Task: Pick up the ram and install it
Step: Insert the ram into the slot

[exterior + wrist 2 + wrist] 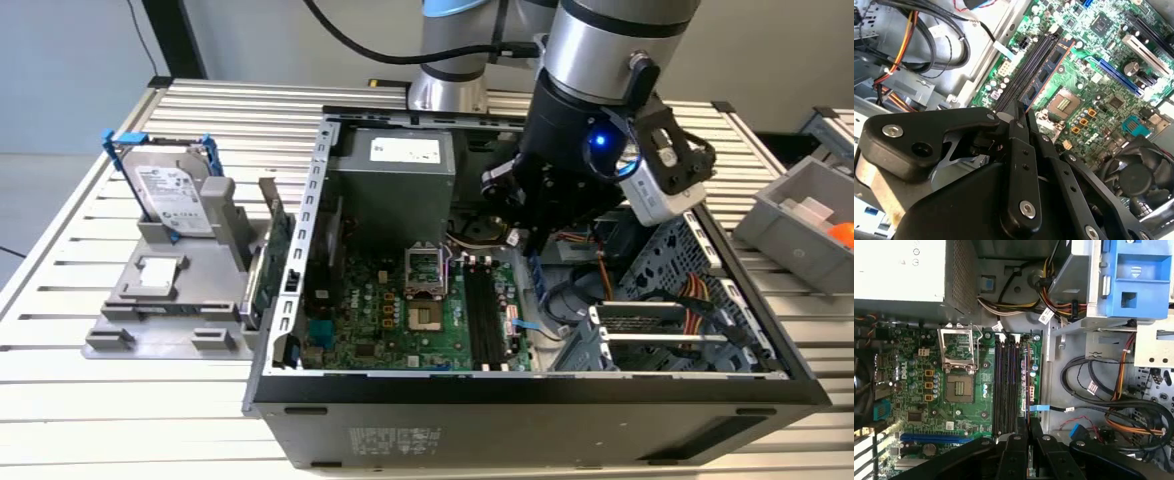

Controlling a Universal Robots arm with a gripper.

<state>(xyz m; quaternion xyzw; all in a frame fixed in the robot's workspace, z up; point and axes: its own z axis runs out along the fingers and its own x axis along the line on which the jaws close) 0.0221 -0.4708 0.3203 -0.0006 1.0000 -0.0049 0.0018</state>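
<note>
Blue-edged, the ram stands in a motherboard slot beside the empty dark slots; its long axis runs along them, one end pointing toward the gripper; the fingers are drawn together at the near end, though whether they pinch the stick I cannot tell; an uneven push could leave one end unlatched or bend it.

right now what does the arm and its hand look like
The arm is a silver-grey tube with a blue joint ring higher up and a black cable looping to it. Below sits a black wrist block with a blue light and a pale grey camera box. In both wrist views the hand is matte black, with angular links and silver screws.
</note>
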